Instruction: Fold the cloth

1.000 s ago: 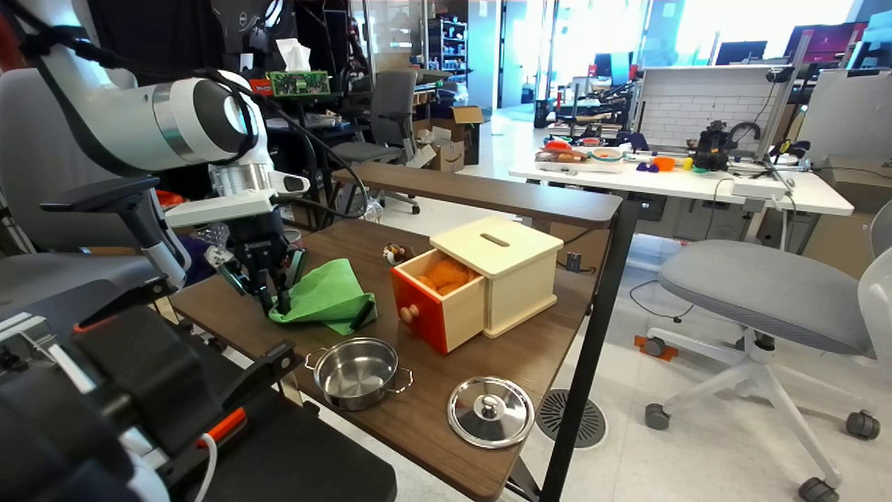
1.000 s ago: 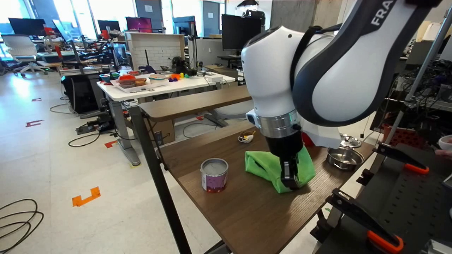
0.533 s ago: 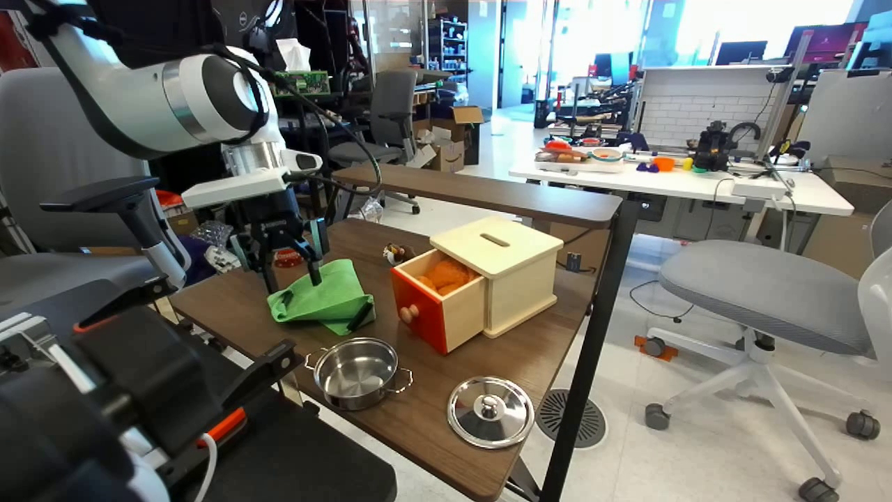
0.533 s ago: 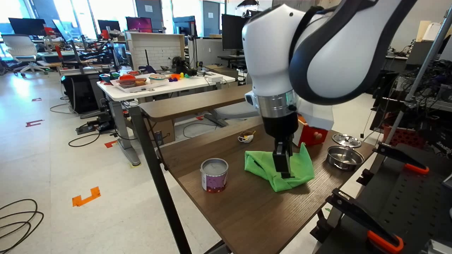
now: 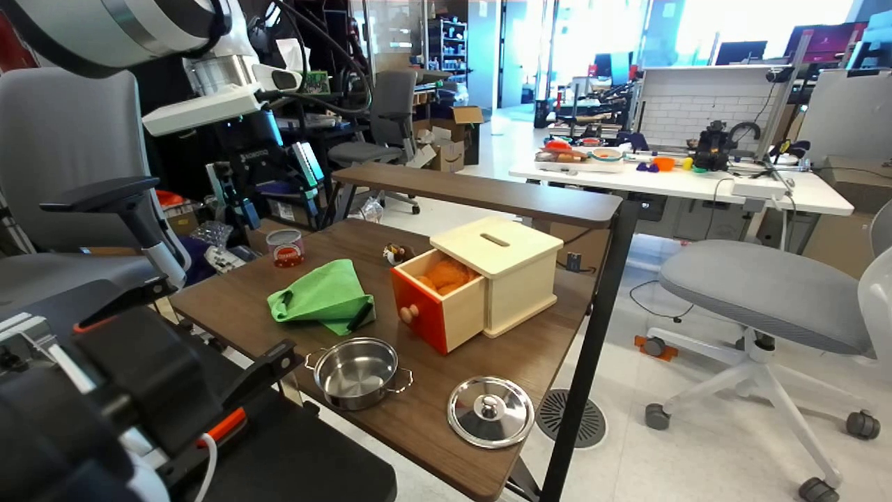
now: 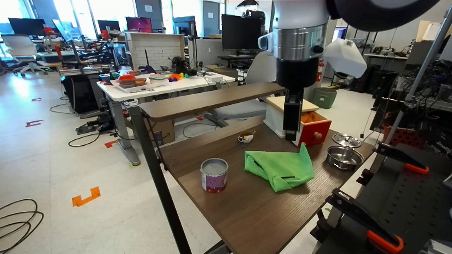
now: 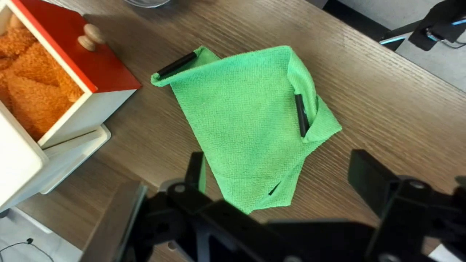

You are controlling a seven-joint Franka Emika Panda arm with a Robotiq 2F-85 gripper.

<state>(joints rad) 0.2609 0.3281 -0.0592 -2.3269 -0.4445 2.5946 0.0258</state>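
The lime-green cloth point(image 7: 247, 116) lies on the brown table, partly folded, with some corners turned in and its edges uneven. Black strips show at its corners, one of them near the drawer, another by the turned-in flap. In an exterior view one corner of the cloth point(image 6: 282, 165) sticks up. My gripper point(image 7: 278, 168) is open, its two fingers wide apart with nothing between them. It hangs well above the table, clear of the cloth, as both exterior views show; in an exterior view the gripper point(image 5: 282, 206) is up behind the cloth point(image 5: 317, 296).
A wooden box point(image 5: 519, 279) with its red-fronted drawer point(image 5: 421, 314) pulled out holds orange fabric. Nearby stand a steel pot point(image 5: 357, 376), its lid point(image 5: 490, 411), a purple can point(image 6: 214, 178) and a small figure point(image 6: 246, 137). A raised shelf point(image 6: 208, 102) runs along one table side.
The gripper has opened, let go of the cloth's edge and risen well above it. The released edge of the cloth has settled slightly; otherwise the cloth stays in place.
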